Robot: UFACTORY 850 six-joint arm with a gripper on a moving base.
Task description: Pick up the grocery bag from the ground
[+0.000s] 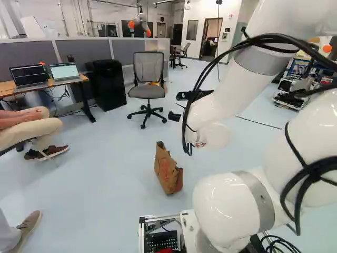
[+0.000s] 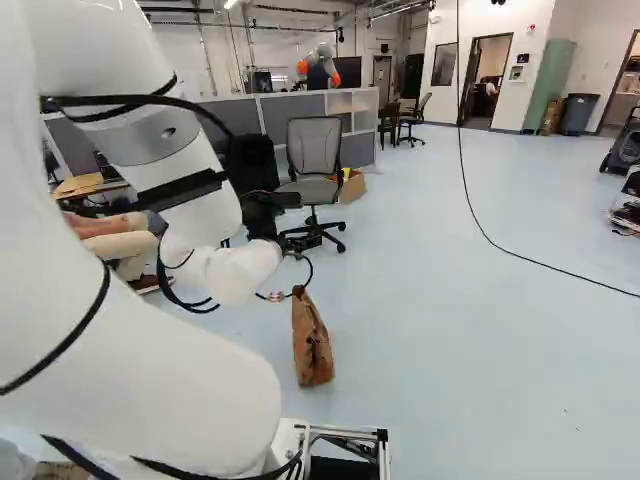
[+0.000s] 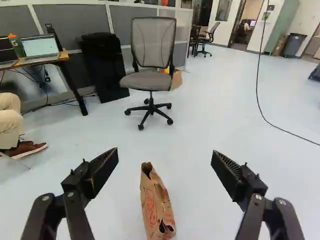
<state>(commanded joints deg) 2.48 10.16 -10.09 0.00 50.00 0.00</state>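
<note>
**Bag (image 3: pixel 157 207) upright on the floor (image 3: pixel 200 130), open jaws clear of it**

The bag is brown paper with red print, crumpled, its mouth facing up. In the left base view it stands near the middle, just left of the arm's (image 1: pixel 226 100) lower joints; in the right base view it is near the middle, beyond the frame (image 2: pixel 340 440) of the base.

The gripper (image 1: pixel 178 106) is up off the floor at the end of the arm. Its jaws are spread wide and grip nothing. In the wrist view the bag shows ahead of them, in line with the gap between the two fingers, and neither finger touches it. The base views show the gripper only in part, small and dark, so its tilt is hard to judge there; it seems to point ahead.

Well beyond the bag, a grey chair (image 3: pixel 150 77) stands on its wheels, with a cardboard box (image 2: pixel 352 187) behind its seat. Partitions (image 3: pixel 65 20) run behind the chair. A thin black cable (image 3: pixel 260 95) hangs down and trails over the floor, apart from the bag.
</note>
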